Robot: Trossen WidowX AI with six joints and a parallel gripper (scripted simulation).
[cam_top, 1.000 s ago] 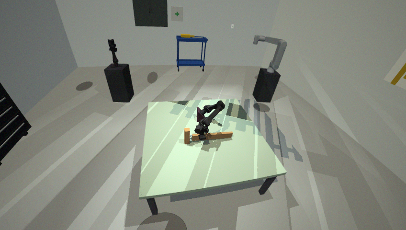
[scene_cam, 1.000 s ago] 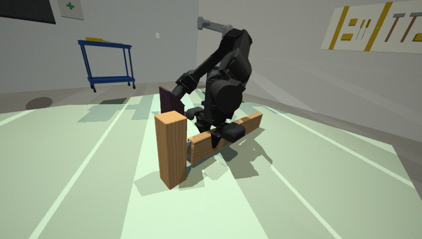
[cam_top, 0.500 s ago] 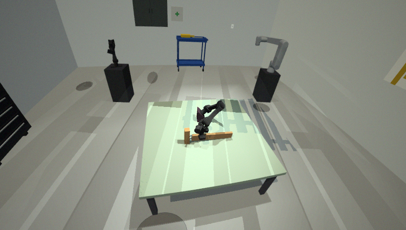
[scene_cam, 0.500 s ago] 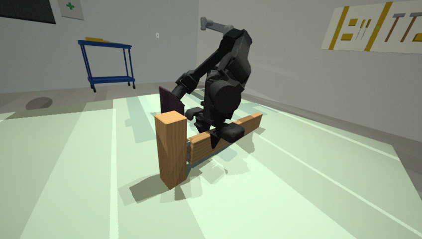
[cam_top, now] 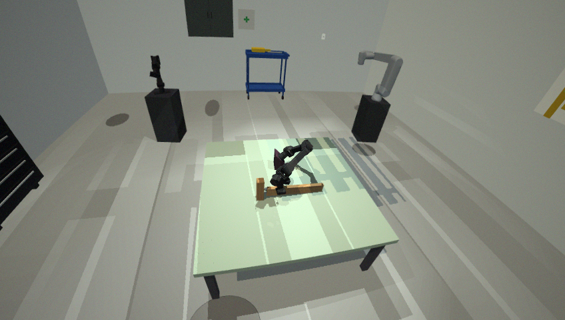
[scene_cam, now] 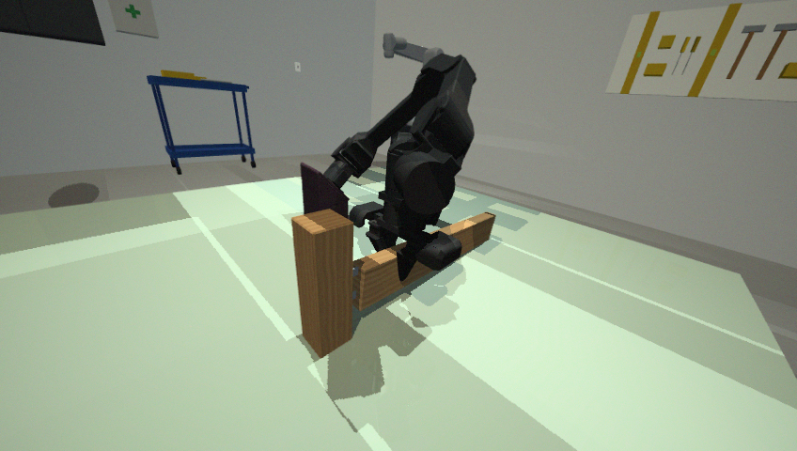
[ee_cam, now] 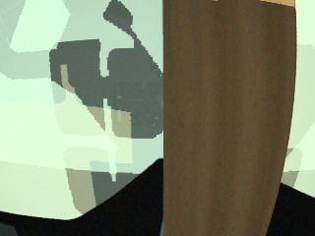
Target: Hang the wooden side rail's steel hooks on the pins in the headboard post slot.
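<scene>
The wooden post (cam_top: 260, 189) (scene_cam: 322, 282) stands upright on the table (cam_top: 232, 237) (scene_cam: 167, 368). The wooden side rail (cam_top: 305, 188) (scene_cam: 377, 281) (ee_cam: 228, 108) stands on edge, its near end close beside the post's slotted side, its far end low at the table. Bits of the steel hooks (scene_cam: 355, 272) show in the narrow gap between rail end and post. The slot, the pins and the hooks' seating are hidden. My gripper (cam_top: 280, 191) (scene_cam: 395, 257) is shut on the rail near its hooked end, one finger on each side. The wrist view shows the rail between the black fingers.
A dark purple plate-like part (cam_top: 278, 159) (scene_cam: 321, 193) at the arm's base stands behind the post. The arm (cam_top: 295, 160) (scene_cam: 430, 133) reaches over the rail from behind. A blue cart (cam_top: 264, 87) and two pedestals with other arms stand beyond the table.
</scene>
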